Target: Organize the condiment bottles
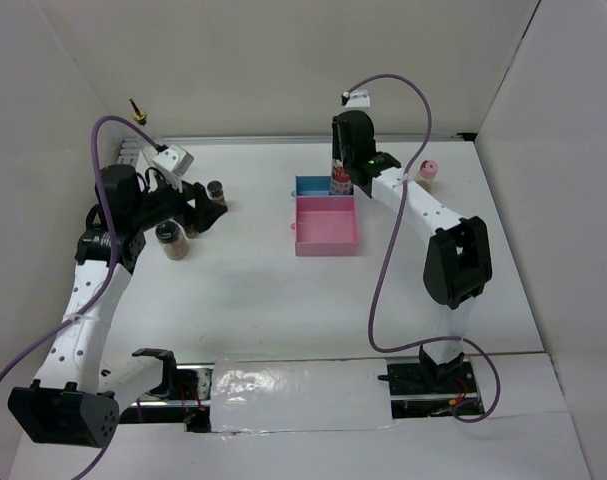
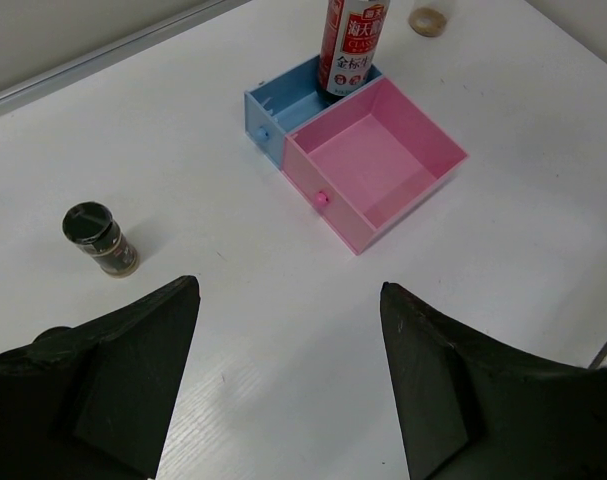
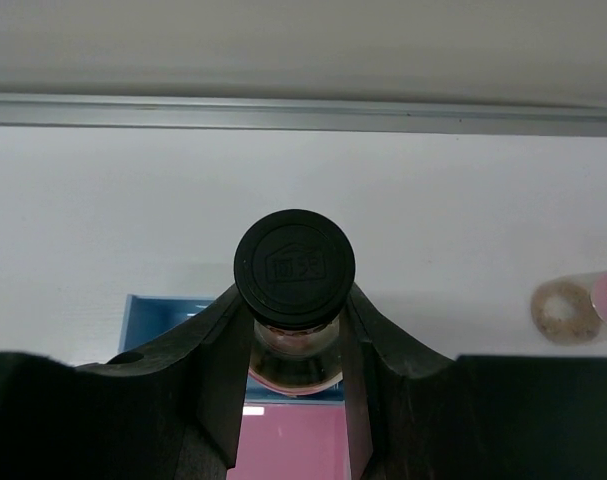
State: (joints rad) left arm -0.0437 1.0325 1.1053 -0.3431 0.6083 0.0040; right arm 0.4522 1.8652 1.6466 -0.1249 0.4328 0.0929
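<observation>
**Red-labelled bottle clamped in the blue tray**

The tall clear bottle with a black cap and red label [image 3: 294,267] stands upright in the small blue shallow tray [image 2: 283,100], by the wall it shares with the pink shallow tray [image 2: 383,165]. The right end effector [image 3: 294,322] is closed on the bottle's neck just under the cap, one finger on each side. The right arm rises from its base, bends at the elbow and reaches back and left over the white desk [image 1: 253,290].

A small pink-capped jar [image 1: 428,170] sits on the desk right of the trays, apart from them.

The left end effector [image 2: 288,380] hangs wide and holds nothing, aimed toward the trays. A small dark-lidded spice jar [image 2: 101,240] stands upright beyond its left finger, and another dark-lidded jar [image 1: 171,238] stands beside the folded left arm. The tall bottle with a yellow-black pourer top [image 1: 136,112] stands at the far left, by the back wall.
</observation>
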